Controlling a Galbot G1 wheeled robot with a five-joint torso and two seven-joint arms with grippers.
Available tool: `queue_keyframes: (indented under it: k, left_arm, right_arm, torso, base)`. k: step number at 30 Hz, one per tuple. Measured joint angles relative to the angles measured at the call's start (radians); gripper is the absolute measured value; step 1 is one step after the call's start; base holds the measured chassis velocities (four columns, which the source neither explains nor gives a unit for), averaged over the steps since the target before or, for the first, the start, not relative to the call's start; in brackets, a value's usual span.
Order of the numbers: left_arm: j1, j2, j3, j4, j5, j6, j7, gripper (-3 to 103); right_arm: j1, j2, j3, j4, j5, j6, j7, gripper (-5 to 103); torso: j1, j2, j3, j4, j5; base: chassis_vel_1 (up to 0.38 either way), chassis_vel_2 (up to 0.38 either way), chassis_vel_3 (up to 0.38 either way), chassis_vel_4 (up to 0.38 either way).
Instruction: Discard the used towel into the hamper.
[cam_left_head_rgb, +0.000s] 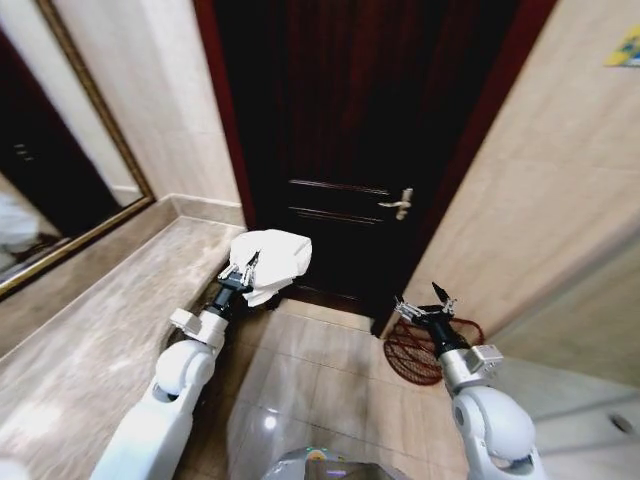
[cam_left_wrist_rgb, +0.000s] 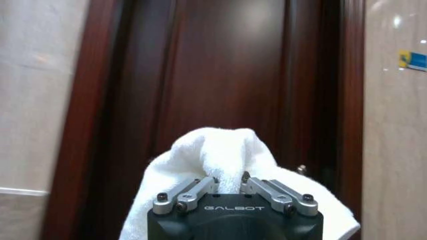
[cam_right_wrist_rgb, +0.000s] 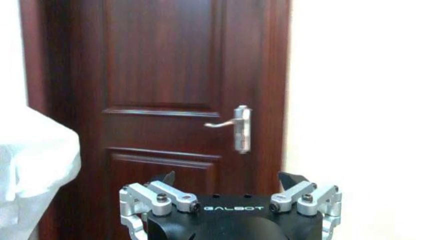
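White crumpled cloth towel (cam_left_head_rgb: 272, 262) clamped in left gripper (cam_left_head_rgb: 243, 270) | reddish-brown open-weave round hamper (cam_left_head_rgb: 420, 352) just beyond right gripper (cam_left_head_rgb: 424, 303), spread wide, empty

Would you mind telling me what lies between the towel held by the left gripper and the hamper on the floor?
In the head view, only bare tiled floor and the dark door's base separate the towel, clamped by the left gripper, from the hamper.

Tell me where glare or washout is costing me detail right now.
Head view: a ceiling-light glint on the floor tiles; towel in the left tool is bright but readable, hamper dim by the door. Left wrist view: towel folds visible. Right wrist view: the wall is blown out white beyond the open right tool.
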Motion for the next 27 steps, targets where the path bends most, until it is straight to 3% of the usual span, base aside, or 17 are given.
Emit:
queue_keyframes:
  k: [27]
  left_arm:
    - [-0.005, -0.048, -0.008, 0.134, 0.015, -0.059, 0.061, 10]
  right_arm:
    - [-0.047, 0.018, 0.021, 0.018, 0.006, 0.038, -0.002, 100]
  torso:
    - [0.0, 0.0, 0.0, -0.0004, 0.0]
  base:
    - [-0.086, -0.09, -0.083, -0.079]
